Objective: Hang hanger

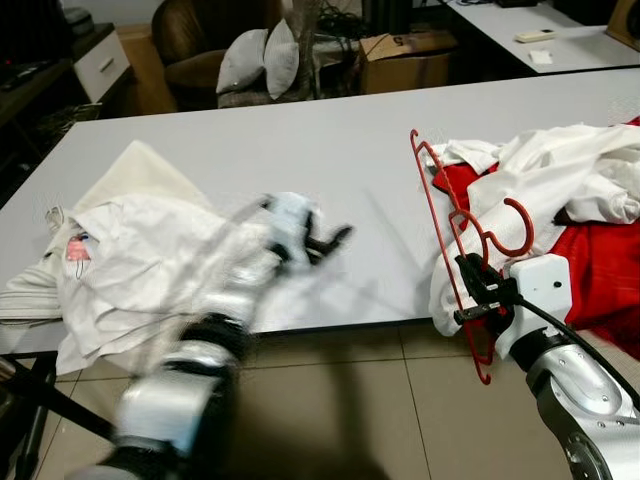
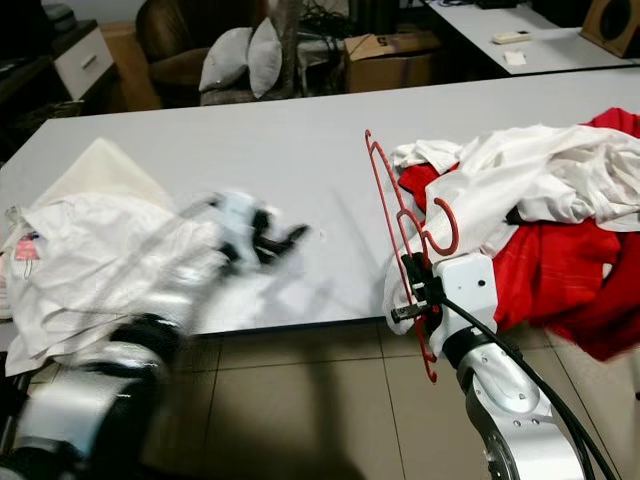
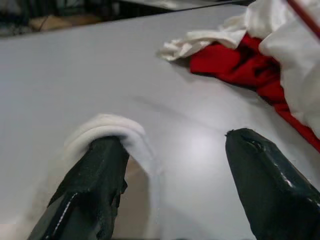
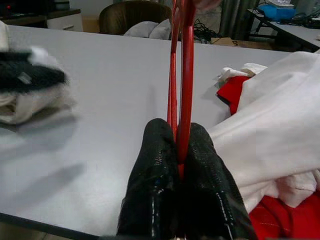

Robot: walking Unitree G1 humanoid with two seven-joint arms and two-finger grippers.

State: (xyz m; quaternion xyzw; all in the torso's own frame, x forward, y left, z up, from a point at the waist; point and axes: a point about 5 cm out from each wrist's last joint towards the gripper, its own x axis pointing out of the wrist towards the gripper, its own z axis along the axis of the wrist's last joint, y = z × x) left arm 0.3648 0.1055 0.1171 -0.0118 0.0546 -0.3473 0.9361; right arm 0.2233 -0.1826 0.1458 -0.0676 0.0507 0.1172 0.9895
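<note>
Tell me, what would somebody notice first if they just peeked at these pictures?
Probably the red hanger, pinched upright in the right end effector at the near edge of the grey table. Behind it lies a messy heap of red and white clothes. The left end effector, blurry, fingers apart, hovers over the table beside a pile of white clothes.
</note>
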